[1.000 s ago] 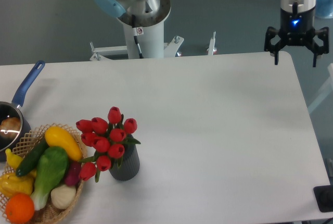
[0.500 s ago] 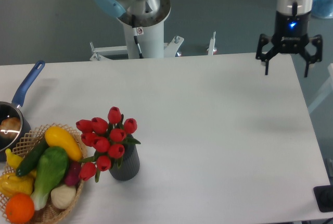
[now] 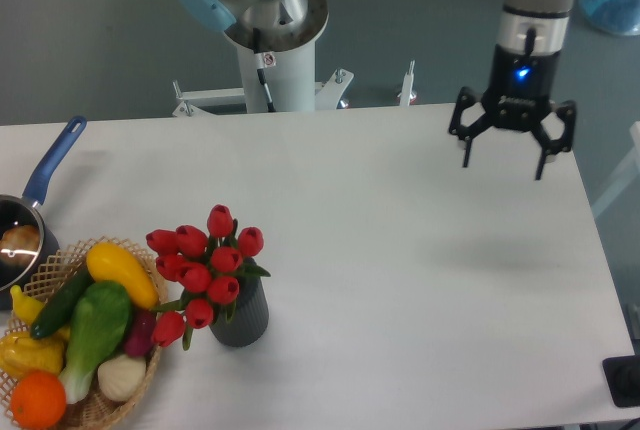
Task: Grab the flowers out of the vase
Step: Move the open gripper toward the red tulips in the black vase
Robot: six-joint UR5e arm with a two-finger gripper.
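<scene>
A robotics lab is showing here, with a UR5e arm's base (image 3: 270, 50) sitting bolted on a white pedestal behind a plain white table (image 3: 400, 250), grey bare floor (image 3: 90, 40) lying around it, and staged props like a wicker basket (image 3: 110, 390) of produce

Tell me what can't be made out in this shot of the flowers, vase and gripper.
- Vase: its mouth and the stems inside it, hidden by the flowers.
- Saucepan: cut off by the left edge; contents too small to identify.
- Basket: cut off at the bottom-left corner.
- Gripper: open; finger pads too small to see.
</scene>
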